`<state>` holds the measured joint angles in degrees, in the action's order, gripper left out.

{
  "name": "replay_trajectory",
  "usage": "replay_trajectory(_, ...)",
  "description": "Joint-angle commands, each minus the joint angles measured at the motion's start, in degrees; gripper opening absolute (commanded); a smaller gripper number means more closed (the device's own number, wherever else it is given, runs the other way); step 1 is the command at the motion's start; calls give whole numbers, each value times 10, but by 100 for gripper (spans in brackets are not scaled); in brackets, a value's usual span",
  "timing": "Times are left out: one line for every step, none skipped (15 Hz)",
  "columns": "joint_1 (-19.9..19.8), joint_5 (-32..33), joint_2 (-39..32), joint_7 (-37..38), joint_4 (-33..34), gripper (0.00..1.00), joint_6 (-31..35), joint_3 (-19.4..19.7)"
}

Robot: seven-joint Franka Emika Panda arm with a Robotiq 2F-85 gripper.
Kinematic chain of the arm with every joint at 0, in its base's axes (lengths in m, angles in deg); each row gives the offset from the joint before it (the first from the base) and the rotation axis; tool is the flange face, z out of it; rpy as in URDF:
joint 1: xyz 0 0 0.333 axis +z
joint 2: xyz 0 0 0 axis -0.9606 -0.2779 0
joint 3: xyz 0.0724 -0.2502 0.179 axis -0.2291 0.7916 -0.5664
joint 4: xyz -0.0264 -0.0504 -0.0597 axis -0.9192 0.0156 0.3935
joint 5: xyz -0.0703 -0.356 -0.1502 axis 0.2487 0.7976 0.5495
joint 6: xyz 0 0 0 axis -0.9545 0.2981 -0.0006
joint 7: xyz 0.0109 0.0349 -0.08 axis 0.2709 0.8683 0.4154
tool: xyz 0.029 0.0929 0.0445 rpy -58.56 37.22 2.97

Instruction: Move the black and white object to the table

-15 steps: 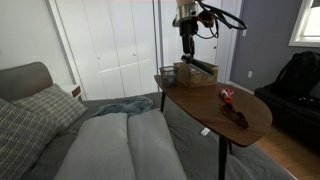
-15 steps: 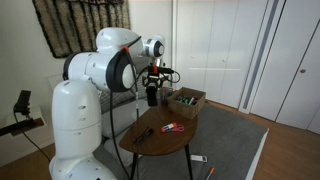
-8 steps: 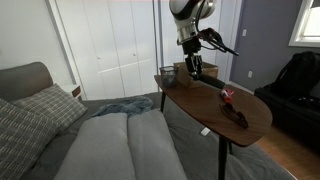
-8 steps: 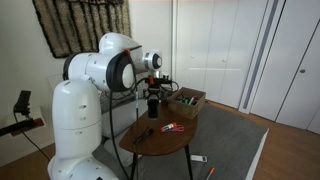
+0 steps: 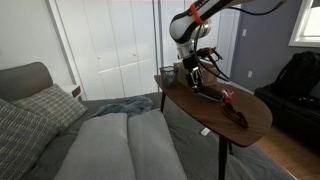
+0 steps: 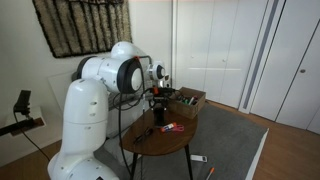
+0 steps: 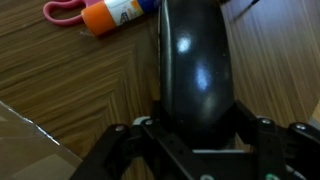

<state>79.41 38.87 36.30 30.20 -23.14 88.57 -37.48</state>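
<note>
My gripper is shut on the black and white object, which shows in the wrist view as a glossy black rounded body between the fingers. Its white part is hidden. In both exterior views the gripper holds it low over the oval brown wooden table, beside the box. I cannot tell whether the object touches the tabletop.
A brown open box stands at the table's end. An orange-and-white tube with a pink piece, seen red in an exterior view, and a dark item lie on the table. A grey sofa is alongside.
The arm has come down from above the box and moved toward the table's middle, carrying the black object close to the tabletop.
</note>
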Motion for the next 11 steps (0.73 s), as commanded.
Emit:
replay_trajectory(12, 10, -27, 4, 29, 92, 0, 4)
replay_trajectory(13, 5, -22, 5, 32, 93, 0, 3)
replay_trajectory(14, 3, -11, 7, 33, 99, -1, 2)
replay_trajectory(16, 6, 11, 10, 31, 100, -7, 2)
replay_trajectory(18, 12, 31, 13, 30, 100, -7, 3)
replay_trajectory(17, 10, 69, 12, 16, 100, 3, 2)
replay_trajectory(16, 9, 92, 5, 7, 100, 21, 0)
replay_trajectory(12, 0, 124, -9, -8, 100, 42, -2)
replay_trajectory(11, -5, 154, -16, -18, 100, 54, -2)
replay_trajectory(9, -17, 185, -25, -27, 100, 67, -2)
replay_trajectory(15, -4, 113, -10, 29, 100, 32, 2)
